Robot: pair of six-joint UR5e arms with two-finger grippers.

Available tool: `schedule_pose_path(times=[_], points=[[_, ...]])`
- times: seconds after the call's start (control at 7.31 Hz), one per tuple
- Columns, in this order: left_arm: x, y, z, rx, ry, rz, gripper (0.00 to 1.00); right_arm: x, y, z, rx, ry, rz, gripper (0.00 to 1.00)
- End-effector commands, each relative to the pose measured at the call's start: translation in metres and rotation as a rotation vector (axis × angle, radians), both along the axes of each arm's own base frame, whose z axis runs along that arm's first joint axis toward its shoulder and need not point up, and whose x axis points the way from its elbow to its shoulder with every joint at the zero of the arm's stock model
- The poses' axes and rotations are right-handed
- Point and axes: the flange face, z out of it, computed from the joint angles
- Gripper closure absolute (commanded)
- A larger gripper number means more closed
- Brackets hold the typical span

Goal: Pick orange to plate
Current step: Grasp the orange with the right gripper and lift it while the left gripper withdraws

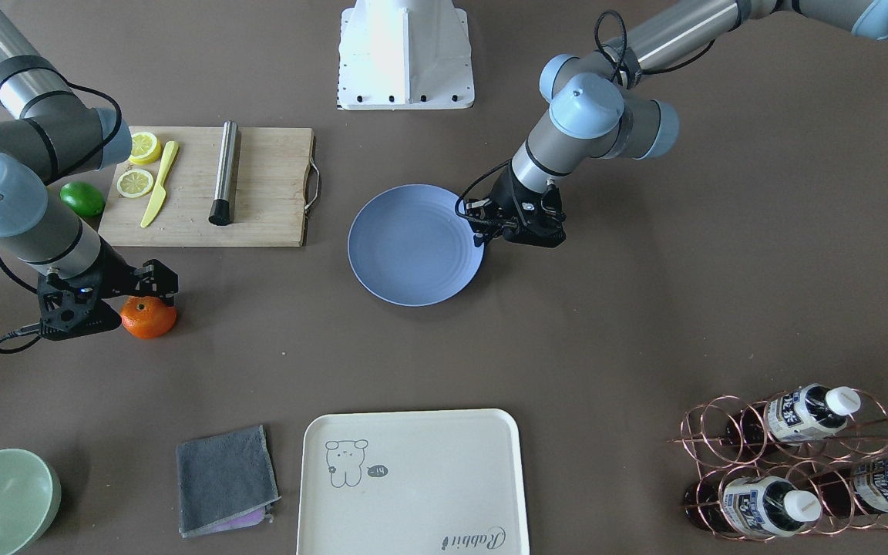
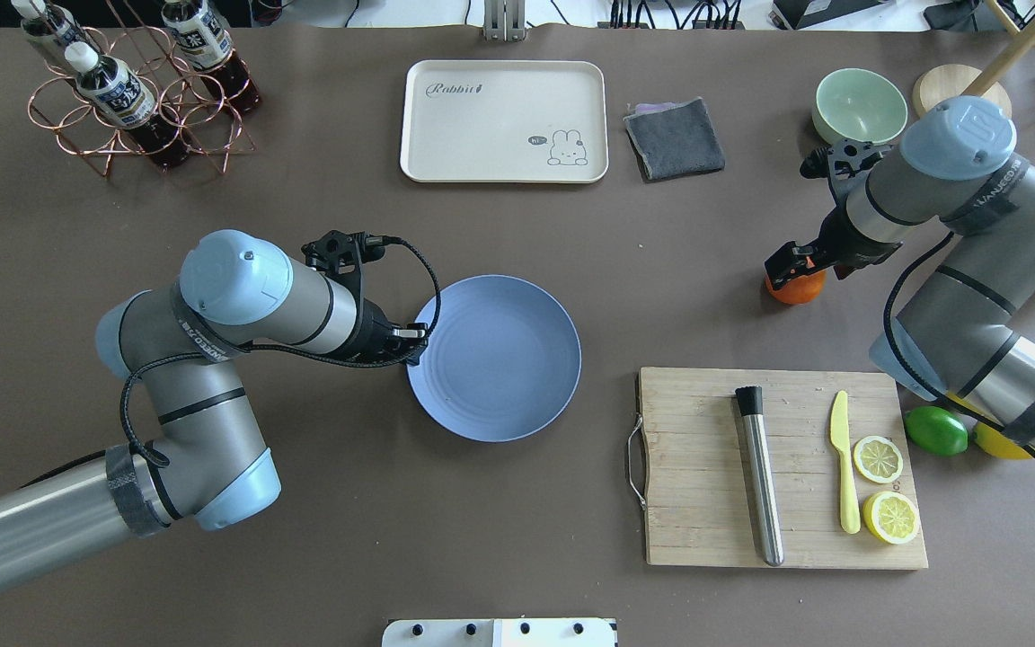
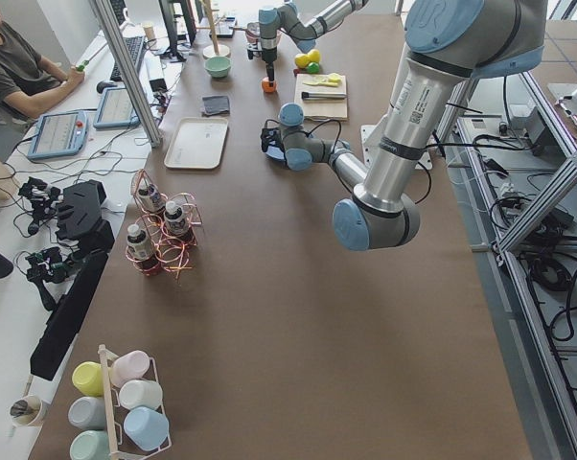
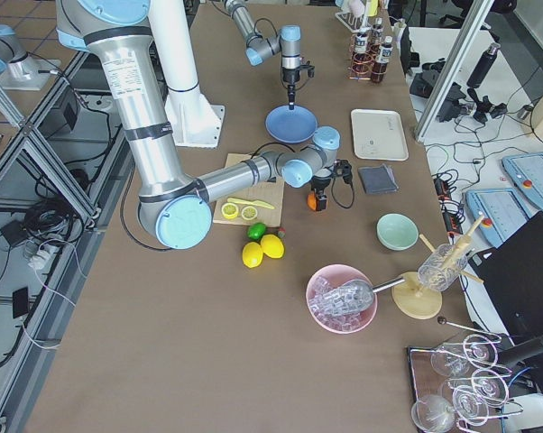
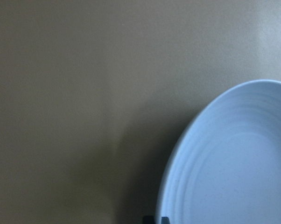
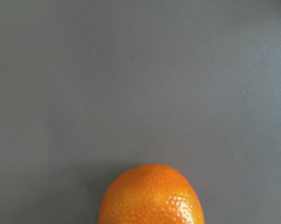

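The orange [image 1: 149, 317] rests on the brown table, far from the plate [image 1: 415, 245], which is pale blue and bare. My right gripper [image 1: 143, 297] hangs just over the orange [image 2: 796, 288], its fingers spread to either side of the top, open. Only the fruit's upper part [image 6: 151, 196] shows in the right wrist view, with no fingers. My left gripper [image 2: 414, 346] sits at the plate's [image 2: 495, 358] rim, fingers closed on the edge. In the left wrist view the dark fingertips [image 5: 149, 219] straddle the plate rim [image 5: 187, 154].
A wooden cutting board [image 2: 706, 467] holds a steel rod [image 2: 760, 476], a yellow knife [image 2: 844, 467] and two lemon slices [image 2: 879, 458]. A lime [image 2: 935, 430] lies beside it. At the far side are a cream tray [image 2: 504, 121], a grey cloth [image 2: 674, 137], a green bowl [image 2: 861, 106] and a bottle rack [image 2: 136, 99].
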Motion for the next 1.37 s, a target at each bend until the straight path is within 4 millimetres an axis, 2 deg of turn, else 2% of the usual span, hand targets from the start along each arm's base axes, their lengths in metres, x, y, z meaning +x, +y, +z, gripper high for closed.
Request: schedule_pose_path(times=[0.0, 0.14, 0.27, 0.41, 0.55, 0.68, 0.82, 0.96, 1.23], points=[[0.01, 0.01, -0.008, 0.007, 0.008, 0.015, 1.0, -0.009, -0.004, 0.003, -0.008, 0.008, -0.005, 0.03], [0.011, 0.01, -0.01, 0.009, 0.012, 0.016, 1.0, -0.01, -0.004, 0.003, -0.008, 0.008, -0.006, 0.07], [0.011, 0.01, -0.013, 0.012, 0.016, 0.016, 1.0, -0.01, -0.006, -0.001, -0.004, 0.004, -0.005, 0.41], [0.009, 0.01, -0.008, 0.016, 0.01, 0.018, 0.03, -0.014, -0.008, -0.01, 0.007, -0.005, -0.006, 0.99], [0.002, 0.006, -0.01, 0.019, 0.014, 0.008, 0.02, -0.024, -0.02, -0.047, -0.008, -0.043, 0.035, 1.0], [-0.021, -0.016, -0.001, 0.015, 0.006, -0.024, 0.02, -0.037, -0.022, -0.082, -0.036, -0.086, 0.082, 1.0], [-0.051, -0.024, 0.014, 0.058, -0.006, -0.008, 0.02, -0.064, -0.008, -0.126, -0.062, -0.136, 0.107, 1.0], [-0.084, -0.029, 0.049, 0.076, -0.036, 0.017, 0.02, -0.096, 0.01, -0.17, -0.104, -0.185, 0.14, 1.0], [-0.142, -0.041, 0.102, 0.138, -0.098, 0.038, 0.02, -0.185, 0.065, -0.242, -0.116, -0.223, 0.187, 1.0]])
